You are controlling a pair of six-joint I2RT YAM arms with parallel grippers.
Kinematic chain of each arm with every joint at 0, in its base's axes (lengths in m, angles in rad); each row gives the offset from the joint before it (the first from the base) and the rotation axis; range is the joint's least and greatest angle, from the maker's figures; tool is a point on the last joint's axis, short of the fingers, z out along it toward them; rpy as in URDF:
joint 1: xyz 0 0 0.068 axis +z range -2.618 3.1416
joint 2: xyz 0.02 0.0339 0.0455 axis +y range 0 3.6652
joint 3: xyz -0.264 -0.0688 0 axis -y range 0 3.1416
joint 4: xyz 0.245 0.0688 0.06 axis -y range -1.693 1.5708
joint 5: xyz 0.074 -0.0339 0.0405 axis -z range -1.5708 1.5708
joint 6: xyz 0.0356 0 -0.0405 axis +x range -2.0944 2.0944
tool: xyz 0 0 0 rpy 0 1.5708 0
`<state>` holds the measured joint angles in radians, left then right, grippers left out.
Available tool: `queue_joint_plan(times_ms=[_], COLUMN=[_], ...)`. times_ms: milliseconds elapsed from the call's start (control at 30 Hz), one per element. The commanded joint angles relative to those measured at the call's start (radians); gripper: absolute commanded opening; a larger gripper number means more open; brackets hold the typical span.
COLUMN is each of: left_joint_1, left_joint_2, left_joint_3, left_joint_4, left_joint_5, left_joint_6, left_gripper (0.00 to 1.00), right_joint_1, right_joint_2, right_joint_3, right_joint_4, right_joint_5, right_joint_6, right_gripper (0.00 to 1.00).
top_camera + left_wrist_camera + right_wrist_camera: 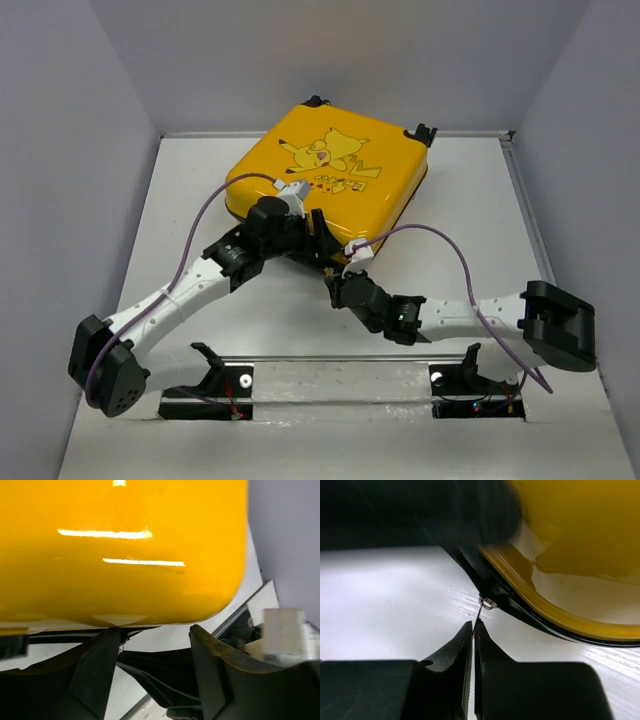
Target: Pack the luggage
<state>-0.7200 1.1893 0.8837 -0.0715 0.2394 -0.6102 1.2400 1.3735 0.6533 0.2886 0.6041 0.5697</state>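
The luggage (330,170), a yellow hard-shell case with a cartoon print, lies flat with its printed face up at the table's far middle. My left gripper (318,228) hangs at its near edge. In the left wrist view that gripper (154,630) stands open just below the glossy yellow shell (125,555), nothing between its fingers. My right gripper (337,272) is at the same near edge, slightly right. In the right wrist view it (474,623) is shut on the thin metal zipper pull (481,612), which hangs from the black zipper band (520,611) under the yellow rim.
Grey walls enclose the white table (470,220) on three sides. The dark blurred left gripper (420,510) fills the top of the right wrist view, close to my right fingers. Two black mounts (210,385) (470,385) sit at the near edge.
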Motion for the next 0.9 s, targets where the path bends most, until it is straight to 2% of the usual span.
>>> queue_joint_plan(times_ms=[0,33,133,200,233,300,333,433,500,600,633,667,700,733,767,800,867], left_joint_1=[0.151,0.230,0.355,0.457,0.490,0.559,0.573,0.625,0.634,0.634,0.634,0.634,0.634,0.634,0.634,0.634,0.633], left_joint_2=[-0.118,-0.112,-0.065,0.002,0.024,0.088,0.107,0.206,0.304,0.432,0.458,0.508,0.535,0.556,0.594,0.611,0.644], left_joint_3=[0.194,0.255,0.383,0.434,0.472,0.515,0.553,0.627,0.670,0.771,0.816,0.839,0.859,0.877,0.908,0.908,0.903], left_joint_4=[0.011,-0.020,-0.117,-0.151,-0.165,-0.178,-0.192,-0.209,-0.224,-0.270,-0.286,-0.297,-0.297,-0.298,-0.289,-0.289,-0.261], left_joint_5=[-0.040,-0.010,0.005,-0.021,-0.019,-0.081,-0.128,-0.164,-0.158,-0.097,-0.075,-0.042,-0.023,0.007,0.076,0.119,0.199], left_joint_6=[0.111,0.139,0.191,0.236,0.247,0.286,0.299,0.331,0.345,0.368,0.374,0.378,0.382,0.380,0.376,0.369,0.340], left_gripper=[0.79,0.85,0.92,0.96,0.97,0.99,0.99,0.99,0.99,0.99,0.99,0.99,0.99,0.99,0.99,0.99,0.99], right_joint_1=[0.078,0.078,0.078,0.078,0.078,0.078,0.078,0.078,0.030,-0.114,-0.236,-0.307,-0.379,-0.448,-0.578,-0.637,-0.796], right_joint_2=[0.065,0.065,0.046,-0.008,-0.034,-0.101,-0.182,-0.359,-0.440,-0.569,-0.591,-0.599,-0.591,-0.571,-0.514,-0.478,-0.407], right_joint_3=[0.103,0.095,0.075,0.052,0.045,0.036,0.025,0.019,0.025,0.049,0.057,0.089,0.110,0.138,0.194,0.218,0.255], right_joint_4=[0.185,0.219,0.212,0.124,0.039,-0.076,-0.191,-0.401,-0.475,-0.542,-0.542,-0.542,-0.540,-0.539,-0.537,-0.536,-0.496], right_joint_5=[-0.009,-0.026,-0.081,-0.116,-0.127,-0.121,-0.109,-0.025,-0.003,-0.001,-0.041,-0.114,-0.115,-0.206,-0.298,-0.299,-0.438], right_joint_6=[0.065,0.067,0.099,0.142,0.150,0.185,0.196,0.234,0.237,0.196,0.150,0.106,0.105,0.063,0.038,0.038,0.029], right_gripper=[0.07,0.07,0.07,0.35,0.59,0.75,0.86,1.00,1.00,1.00,1.00,1.00,1.00,1.00,1.00,1.00,1.00])
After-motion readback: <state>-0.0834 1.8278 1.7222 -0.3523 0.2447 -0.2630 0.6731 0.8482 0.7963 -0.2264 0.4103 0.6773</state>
